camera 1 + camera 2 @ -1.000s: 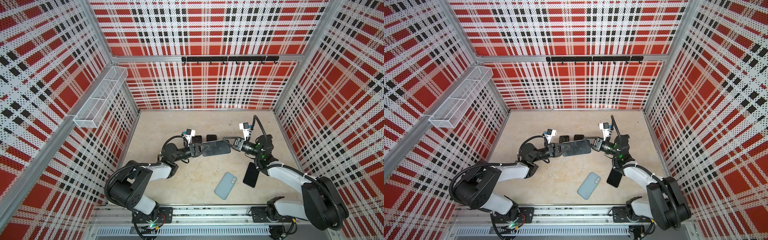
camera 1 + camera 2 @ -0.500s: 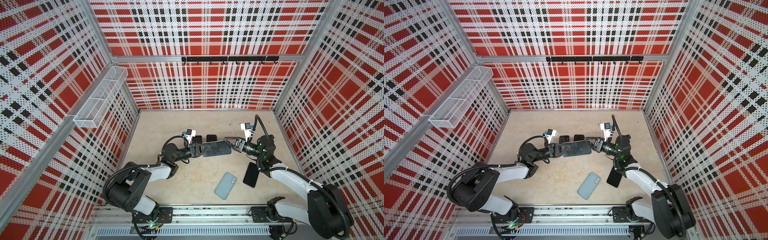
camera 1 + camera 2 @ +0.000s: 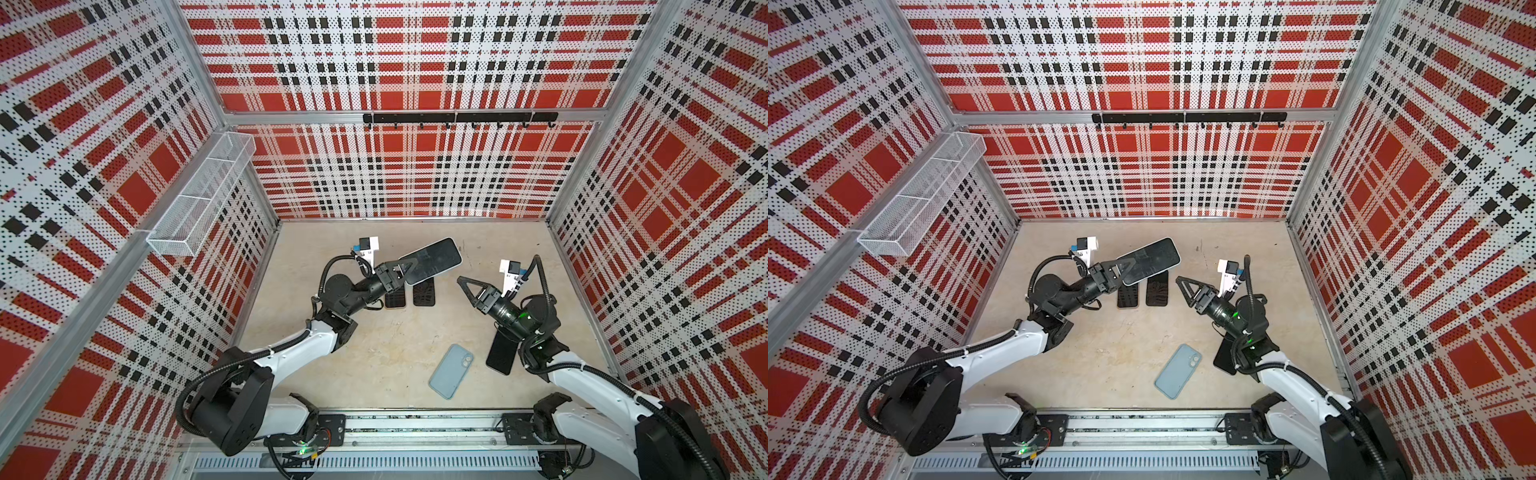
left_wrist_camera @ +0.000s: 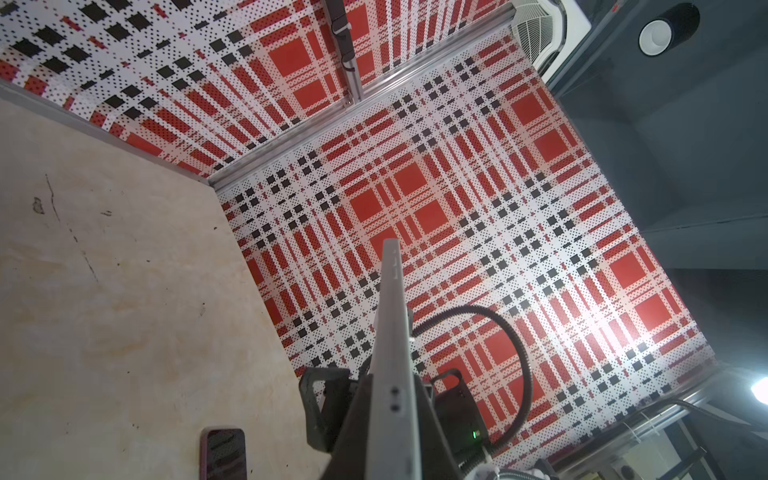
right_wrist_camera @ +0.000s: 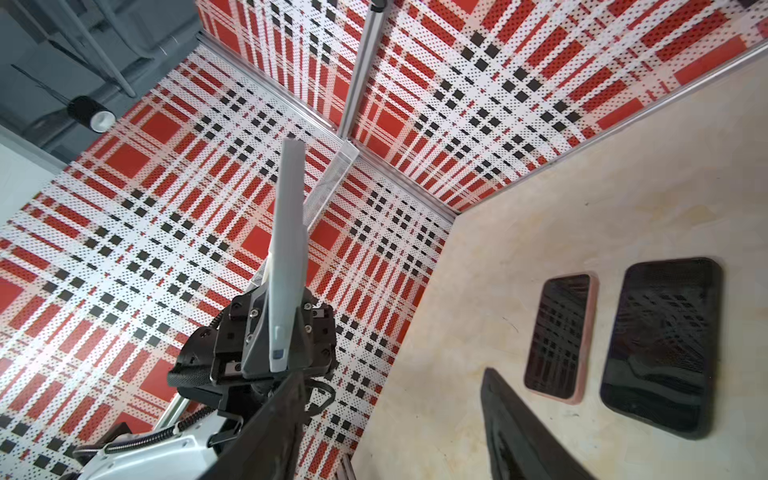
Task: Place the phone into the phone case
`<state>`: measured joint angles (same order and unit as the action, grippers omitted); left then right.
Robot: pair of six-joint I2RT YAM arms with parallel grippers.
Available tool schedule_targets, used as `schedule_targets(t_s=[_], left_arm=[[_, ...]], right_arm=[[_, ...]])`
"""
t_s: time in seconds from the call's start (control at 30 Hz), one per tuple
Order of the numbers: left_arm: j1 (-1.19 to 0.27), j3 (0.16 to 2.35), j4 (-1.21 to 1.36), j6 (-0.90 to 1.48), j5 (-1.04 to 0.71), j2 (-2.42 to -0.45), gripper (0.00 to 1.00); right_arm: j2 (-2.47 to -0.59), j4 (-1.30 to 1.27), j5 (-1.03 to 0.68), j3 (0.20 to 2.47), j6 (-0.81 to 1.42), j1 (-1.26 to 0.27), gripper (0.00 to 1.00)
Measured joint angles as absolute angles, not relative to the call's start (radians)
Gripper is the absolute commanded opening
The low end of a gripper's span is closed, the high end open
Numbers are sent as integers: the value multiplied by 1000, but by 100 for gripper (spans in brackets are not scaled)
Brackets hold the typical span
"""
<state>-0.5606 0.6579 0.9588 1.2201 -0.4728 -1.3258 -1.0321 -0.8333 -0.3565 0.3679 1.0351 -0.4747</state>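
Left fingers (image 3: 401,267) (image 3: 1120,268) clamp one short end of the phone (image 3: 436,257) (image 3: 1154,255), narrow gap, firm hold. Phone is up off the worktop (image 3: 374,353), dark screen facing up in both top views, well beyond the blue phone case (image 3: 449,372) (image 3: 1177,372) toward the back wall. In the left wrist view the phone (image 4: 392,316) shows edge-on, pale grey rim, sticking out past the fingers (image 4: 353,432). The right wrist view shows the same: phone (image 5: 286,232) edge-on, pinched between both fingers (image 5: 253,336).

Right fingers (image 3: 462,282) (image 3: 1181,283) stand wide apart with nothing between them. They are raised, beyond the case and apart from the phone's free end. Gap is clear in the right wrist view (image 5: 519,436).

Case lies flat on the worktop near the front rail, camera cutout at its far end, nothing touching it.

Black phone (image 3: 500,357) (image 3: 1223,359) lies flat just beside the case, partly under the right arm. Beyond the case, below the held phone, two more handsets lie side by side: pink-edged phone (image 3: 394,298) (image 5: 559,336) (image 4: 224,453) and dark phone (image 3: 424,294) (image 5: 660,345), screens up.
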Motion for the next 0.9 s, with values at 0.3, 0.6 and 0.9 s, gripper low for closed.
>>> schedule_targets(t_s=[0.3,0.6,0.9], left_arm=[[-601,663,874,1188,-406,-1325,0],[-623,663,858,1178,-393,-1325,0],[-622,665,904,1161,-385,-1314,6]], right_arm=[[-1186,-1159,-231,364,1079,-568,67],[-1323,-1306,-197,401,1111,-590,44],[-1365,-1347,-195,469,1212,-590,4]])
